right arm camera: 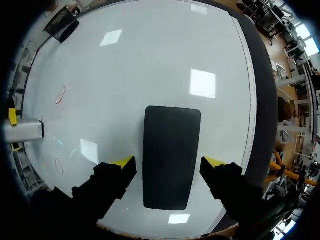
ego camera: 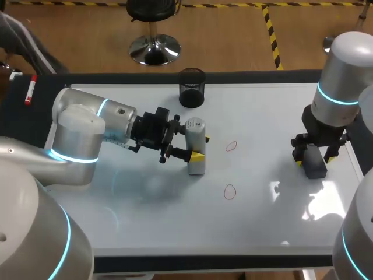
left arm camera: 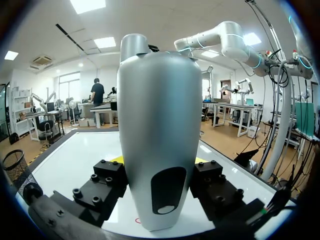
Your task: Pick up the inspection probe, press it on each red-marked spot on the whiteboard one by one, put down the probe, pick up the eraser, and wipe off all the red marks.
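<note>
The grey-white inspection probe (ego camera: pixel 196 166) is held upright above the whiteboard (ego camera: pixel 145 192), left of two red rings (ego camera: pixel 231 146) (ego camera: pixel 229 191). My left gripper (ego camera: pixel 201 147) is shut on it from both sides; in the left wrist view the probe (left arm camera: pixel 159 125) fills the space between the fingers (left arm camera: pixel 107 175). The dark eraser (ego camera: pixel 316 168) lies flat at the board's right. My right gripper (right arm camera: pixel 170 162) is open directly above the eraser (right arm camera: pixel 171 155), one yellow tip on each side of it.
A black mesh cup (ego camera: pixel 192 87) stands at the board's back edge. A red marker (ego camera: pixel 29 90) lies on the dark strip at the far left. The board's right edge (right arm camera: pixel 252 125) runs close beside the eraser.
</note>
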Motion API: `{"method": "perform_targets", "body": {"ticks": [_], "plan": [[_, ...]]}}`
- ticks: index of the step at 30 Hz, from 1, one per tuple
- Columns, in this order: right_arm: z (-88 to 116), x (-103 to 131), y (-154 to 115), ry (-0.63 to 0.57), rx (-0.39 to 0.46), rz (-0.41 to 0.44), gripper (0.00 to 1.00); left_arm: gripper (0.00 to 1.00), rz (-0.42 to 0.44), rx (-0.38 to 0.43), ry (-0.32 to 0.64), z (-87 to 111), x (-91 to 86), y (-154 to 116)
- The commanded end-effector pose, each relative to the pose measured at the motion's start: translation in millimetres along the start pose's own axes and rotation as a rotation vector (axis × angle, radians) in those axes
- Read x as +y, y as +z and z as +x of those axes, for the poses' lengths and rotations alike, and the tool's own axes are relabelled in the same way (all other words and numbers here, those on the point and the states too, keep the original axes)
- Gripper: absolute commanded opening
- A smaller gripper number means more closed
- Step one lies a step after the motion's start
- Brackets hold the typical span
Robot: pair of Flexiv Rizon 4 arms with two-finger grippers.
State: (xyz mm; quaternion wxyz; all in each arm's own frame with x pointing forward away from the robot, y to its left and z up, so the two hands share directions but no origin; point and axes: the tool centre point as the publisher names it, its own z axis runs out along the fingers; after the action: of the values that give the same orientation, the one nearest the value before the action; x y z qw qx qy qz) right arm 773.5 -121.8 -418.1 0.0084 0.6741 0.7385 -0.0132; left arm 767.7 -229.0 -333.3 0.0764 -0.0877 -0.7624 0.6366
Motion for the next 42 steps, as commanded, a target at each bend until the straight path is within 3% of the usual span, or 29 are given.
{"method": "perform_targets", "body": {"ticks": [1, 2, 5, 6, 20, 42], "plan": [[-0.1, 0.3, 2.0, 0.002, 0.0, -0.004, 0.4, 0.0, 0.004, -0.001, 0.001, 1.5, 9.2, 2.1], [-0.1, 0.3, 2.1, 0.003, 0.0, -0.004, 0.36, 0.0, 0.004, -0.001, 0.001, 1.5, 9.2, 2.1], [-0.2, 0.3, 1.8, 0.004, -0.003, -0.007, 0.05, 0.0, 0.004, -0.001, 0.001, 1.5, 9.2, 2.1], [-0.3, 0.4, 1.3, 0.004, -0.004, -0.008, 0.0, 0.0, 0.004, -0.001, 0.001, 1.5, 9.2, 2.1], [-2.3, 0.2, -17.6, 0.006, -0.011, -0.018, 0.0, 0.0, 0.004, -0.001, 0.001, 1.5, 9.2, 2.1], [-2.3, 0.2, -17.6, 0.006, -0.011, -0.018, 0.0, 0.0, 0.004, -0.001, 0.001, 1.5, 9.2, 2.1]]}}
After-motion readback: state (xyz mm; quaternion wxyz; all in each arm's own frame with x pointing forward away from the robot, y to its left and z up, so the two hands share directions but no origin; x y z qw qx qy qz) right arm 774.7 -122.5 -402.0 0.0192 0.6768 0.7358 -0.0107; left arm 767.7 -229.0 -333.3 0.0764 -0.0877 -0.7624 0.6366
